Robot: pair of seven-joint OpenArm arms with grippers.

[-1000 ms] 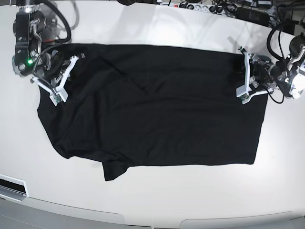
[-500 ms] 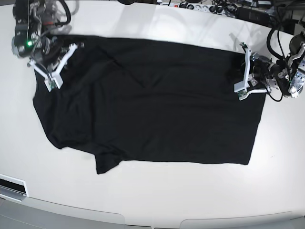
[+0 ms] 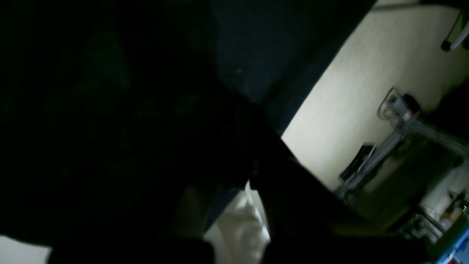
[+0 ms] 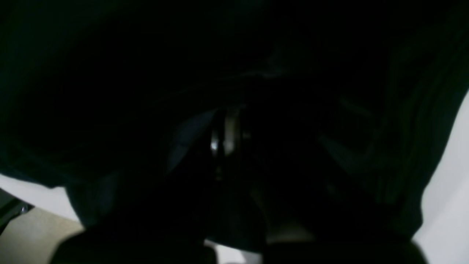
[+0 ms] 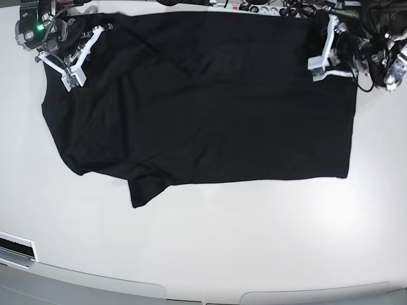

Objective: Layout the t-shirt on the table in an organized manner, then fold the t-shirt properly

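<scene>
You've got the t-shirt [image 5: 203, 101] spread dark across the upper half of the base view, on the white surface [image 5: 210, 254], with its far edge pulled up near the top of the frame. Right gripper [image 5: 75, 60], upper left of frame, is clamped shut on the shirt's top-left corner. Left gripper [image 5: 321, 60], upper right, is pinched closed on the top-right corner. Holding both far corners makes sense: tension between them flattens the body, and the cloth between reads mostly smooth. Bottom edge runs fairly straight at mid-frame. One sleeve sticks out lower left, rumpled, so layout looks unfinished, I'd say. Both wrist views are nearly all black fabric right at the lens, consistent with cloth held in the jaws. Cables cluttered along top right, close to the shirt edge; snag risk if you drag further.
</scene>
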